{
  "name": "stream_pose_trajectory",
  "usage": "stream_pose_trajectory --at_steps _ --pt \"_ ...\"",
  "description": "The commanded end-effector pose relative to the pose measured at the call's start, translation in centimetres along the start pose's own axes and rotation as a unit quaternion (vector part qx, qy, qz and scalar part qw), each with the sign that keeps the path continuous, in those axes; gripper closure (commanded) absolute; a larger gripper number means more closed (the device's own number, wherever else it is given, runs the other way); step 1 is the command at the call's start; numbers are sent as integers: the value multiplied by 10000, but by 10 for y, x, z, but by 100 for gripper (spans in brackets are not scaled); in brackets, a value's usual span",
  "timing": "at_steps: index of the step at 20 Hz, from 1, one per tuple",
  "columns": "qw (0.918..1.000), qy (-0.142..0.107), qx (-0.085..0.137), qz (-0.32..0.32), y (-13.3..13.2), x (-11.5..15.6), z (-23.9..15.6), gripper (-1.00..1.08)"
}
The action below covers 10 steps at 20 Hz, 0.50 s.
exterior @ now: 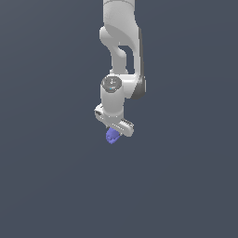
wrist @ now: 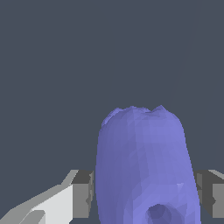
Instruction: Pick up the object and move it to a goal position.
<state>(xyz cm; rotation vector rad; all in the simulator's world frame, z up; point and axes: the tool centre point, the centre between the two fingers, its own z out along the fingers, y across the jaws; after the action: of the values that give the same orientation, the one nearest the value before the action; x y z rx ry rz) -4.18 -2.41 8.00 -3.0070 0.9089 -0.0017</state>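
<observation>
The object [exterior: 111, 136] is a small periwinkle-blue lumpy piece showing just below the white hand of the arm in the exterior view. In the wrist view the object [wrist: 144, 166] fills the space between the two grey fingers [wrist: 83, 192], with a small round hole near its lower end. My gripper [exterior: 114, 134] is shut on the object, one finger pressed against each of its sides. The fingertips themselves are hidden by the hand in the exterior view.
A plain dark grey-blue surface [exterior: 46, 186] fills the whole background in both views. The white arm [exterior: 120, 51] reaches down from the top middle of the exterior view. No goal marker shows.
</observation>
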Motion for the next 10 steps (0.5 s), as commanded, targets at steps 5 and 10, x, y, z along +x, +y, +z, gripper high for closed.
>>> stream_pose_trajectory --at_steps 5,10 --pt "10000 -1 1 -1 -1 3 -10 108" --pt "10000 -1 1 -1 -2 10 -33 108"
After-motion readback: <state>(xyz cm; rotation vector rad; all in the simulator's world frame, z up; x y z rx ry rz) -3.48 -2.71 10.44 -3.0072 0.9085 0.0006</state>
